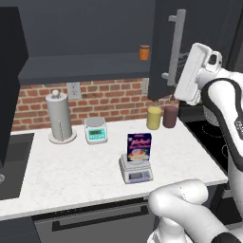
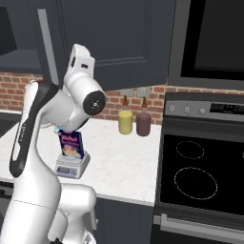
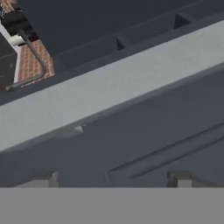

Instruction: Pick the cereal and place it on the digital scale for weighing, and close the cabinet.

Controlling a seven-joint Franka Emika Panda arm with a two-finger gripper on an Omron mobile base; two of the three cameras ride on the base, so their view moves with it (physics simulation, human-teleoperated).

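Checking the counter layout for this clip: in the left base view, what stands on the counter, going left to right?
paper towel holder → teal-fronted scale → cereal on the digital scale → yellow canister → dark red canister

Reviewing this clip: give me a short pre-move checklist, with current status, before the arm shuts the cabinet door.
1. Cereal standing upright on the digital scale: ok.
2. Cabinet closed: not ok, right door stands open, orange can on the shelf inside.
3. Pincer free of any load: ok, its tips stand wide apart with nothing between them.
4. Pincer near the door: ok, hand view looks straight at the panelled door face.
5. Contact with door or handle: cannot tell.
6. Teal scale and paper towel holder clear of the door's swing: ok, both on the counter below.
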